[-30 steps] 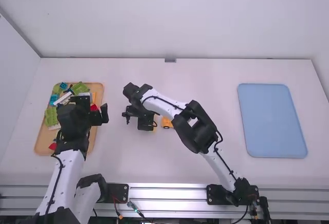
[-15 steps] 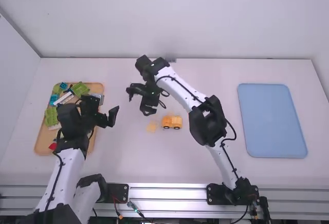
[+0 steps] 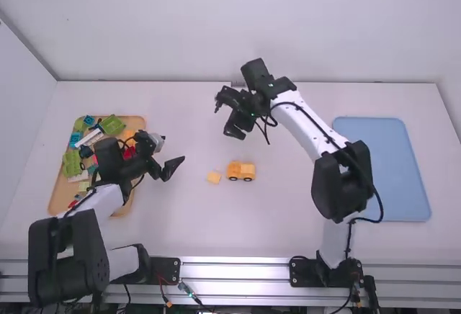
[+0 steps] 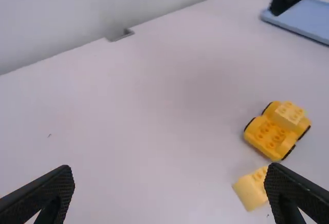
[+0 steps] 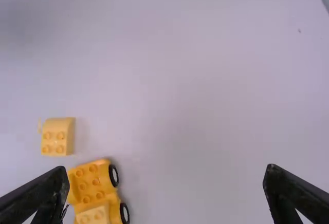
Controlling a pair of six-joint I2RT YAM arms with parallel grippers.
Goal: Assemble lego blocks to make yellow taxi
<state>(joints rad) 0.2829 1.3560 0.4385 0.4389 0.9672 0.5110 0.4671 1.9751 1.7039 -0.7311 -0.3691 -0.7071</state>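
A yellow car base with black wheels [image 3: 240, 171] stands mid-table with one yellow block on one end of its top. Just left of it, apart, lies a loose yellow block [image 3: 214, 177]. My left gripper [image 3: 175, 166] stands open to the left of both, near the tray. Beyond the car, toward the back, is my right gripper [image 3: 226, 117], open with nothing between its fingers. In the left wrist view the left gripper [image 4: 172, 188] is wide open, the loose block [image 4: 251, 189] partly behind one finger. In the right wrist view the right gripper [image 5: 167, 185] is wide apart, the car [image 5: 93, 185] near one finger.
A wooden tray [image 3: 60, 197] at the far left holds several green, blue, red, white and yellow bricks; the left arm reaches over it. A blue tray [image 3: 382, 170] lies at the right, with the right arm passing over its near left side.
The right gripper has moved up and away toward the back right, uncovering the car and the loose block. The left gripper has shifted right, off the tray.
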